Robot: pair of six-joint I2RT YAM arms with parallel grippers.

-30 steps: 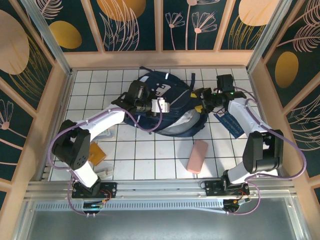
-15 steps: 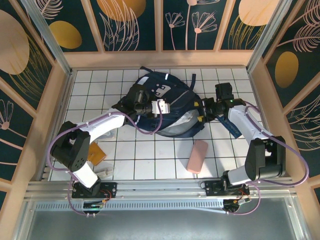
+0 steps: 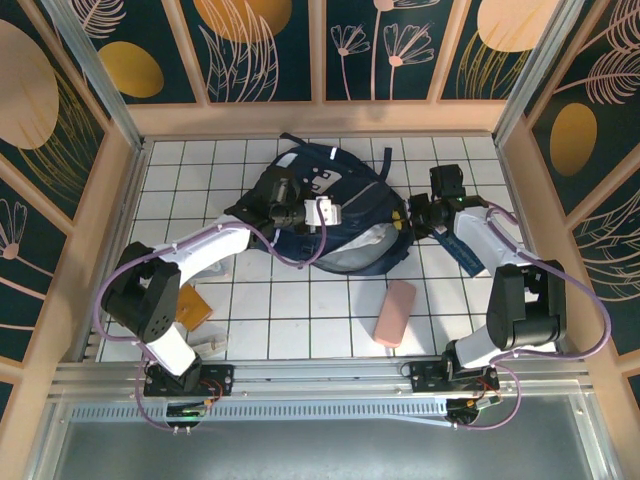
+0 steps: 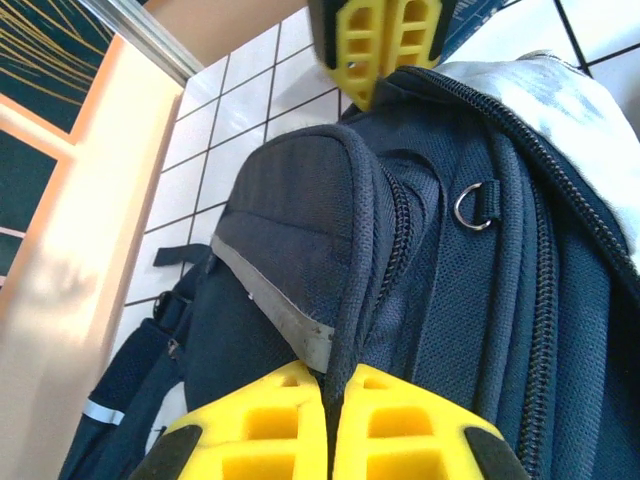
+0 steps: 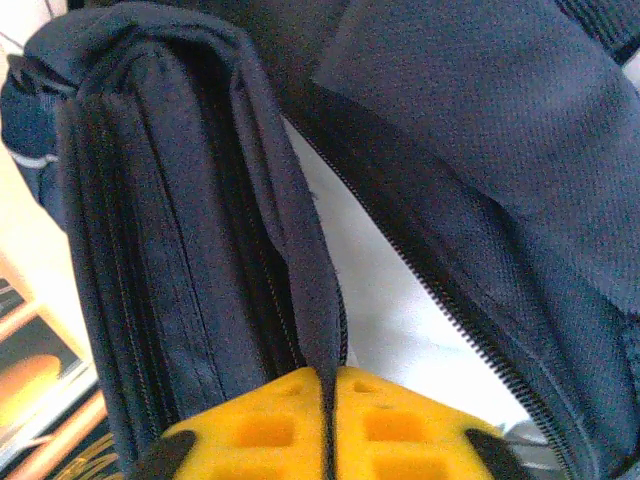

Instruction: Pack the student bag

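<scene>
Student bag [image 3: 345,200]: dark navy weave, thin pale reflective stripes, light grey patches, black straps; white material [image 3: 375,240] at its 5 o'clock edge.
Left gripper [image 4: 330,410], right gripper [image 5: 328,420]: bright yellow pads.
Left arm [image 3: 200,245], right arm [image 3: 490,235]: white shells, black joints; cables [image 3: 585,300] purple.
Case [image 3: 395,312], 5 o'clock from bag: pale pink.
Flat item [image 3: 192,305], 8 o'clock: orange.
Book [image 3: 465,255], 3 o'clock: dark blue.
Floor [image 3: 300,300]: white tiles, dark grid.
Walls [image 3: 260,45]: dark teal panels, gold discs, pale leaf line-drawings, peach frames.
</scene>
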